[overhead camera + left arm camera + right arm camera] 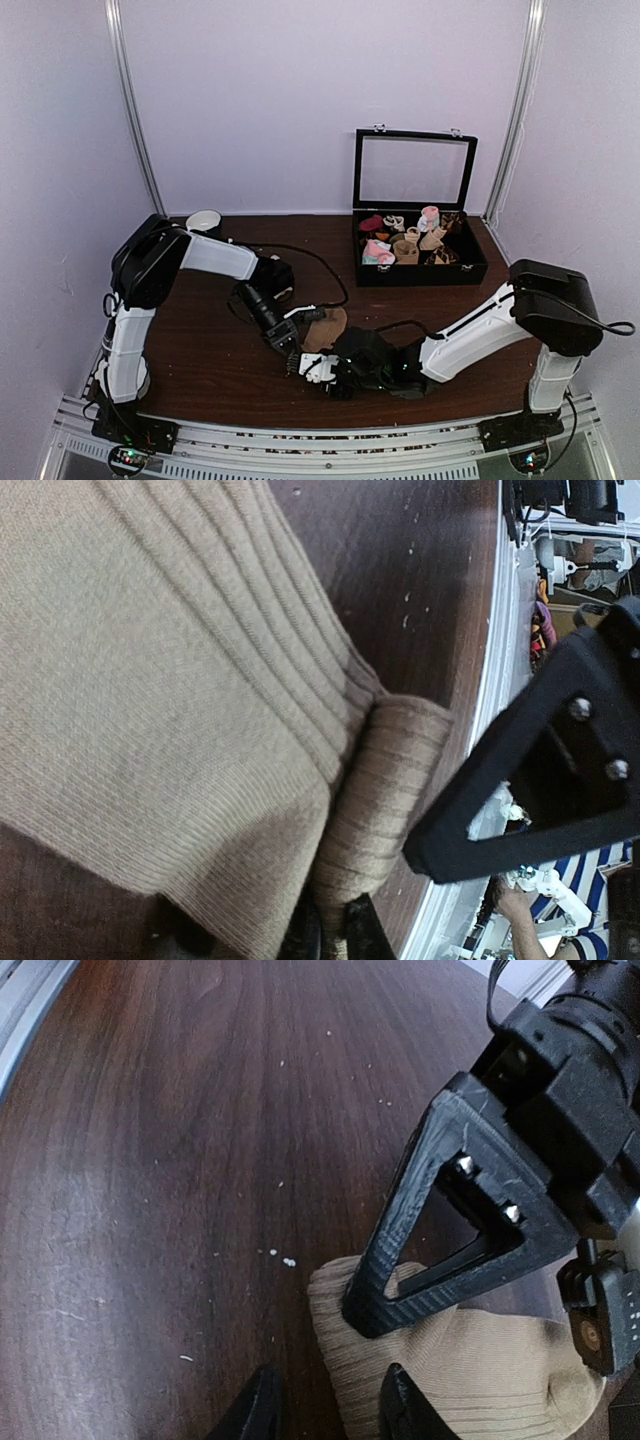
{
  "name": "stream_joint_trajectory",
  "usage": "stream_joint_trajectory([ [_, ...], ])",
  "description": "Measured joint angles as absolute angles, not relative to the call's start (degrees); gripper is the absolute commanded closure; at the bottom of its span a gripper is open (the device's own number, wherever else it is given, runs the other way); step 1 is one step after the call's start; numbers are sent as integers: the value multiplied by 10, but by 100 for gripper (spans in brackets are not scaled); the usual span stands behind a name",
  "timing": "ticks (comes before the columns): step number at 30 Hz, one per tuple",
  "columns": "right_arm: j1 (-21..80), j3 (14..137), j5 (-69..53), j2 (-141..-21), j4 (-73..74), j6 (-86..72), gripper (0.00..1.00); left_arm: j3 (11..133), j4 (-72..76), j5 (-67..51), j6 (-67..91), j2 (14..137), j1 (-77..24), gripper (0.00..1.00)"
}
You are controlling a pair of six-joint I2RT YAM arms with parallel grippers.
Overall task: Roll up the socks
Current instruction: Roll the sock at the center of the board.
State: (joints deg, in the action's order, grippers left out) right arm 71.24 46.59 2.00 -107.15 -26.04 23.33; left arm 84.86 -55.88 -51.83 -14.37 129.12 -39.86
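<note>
The tan socks (326, 327) lie on the dark table in front of both arms. In the left wrist view the ribbed fabric (150, 680) fills much of the left half of the frame, and a folded cuff end (385, 780) runs down between the jaws of my left gripper (333, 932), which is shut on it. My right gripper (330, 1405) is low at the same cuff end, its fingers apart. The sock's edge (350, 1360) lies between them with bare wood on the left side. One of the left fingers (420, 1210) presses on the sock (480, 1370). From above, the two grippers (285, 340) (315, 368) meet at the socks' near end.
A black box (420, 275) with its clear lid up stands at the back right, holding several rolled socks. A white cup (204, 221) sits at the back left. A black cable (320, 262) runs across the table. The table's front rail (497, 680) is close by.
</note>
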Motion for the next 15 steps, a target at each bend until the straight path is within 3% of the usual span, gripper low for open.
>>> stream_joint_trajectory([
  [15,701,476,14,-1098,-264,255,65,858,-571,-514,-146,1296,-399,100],
])
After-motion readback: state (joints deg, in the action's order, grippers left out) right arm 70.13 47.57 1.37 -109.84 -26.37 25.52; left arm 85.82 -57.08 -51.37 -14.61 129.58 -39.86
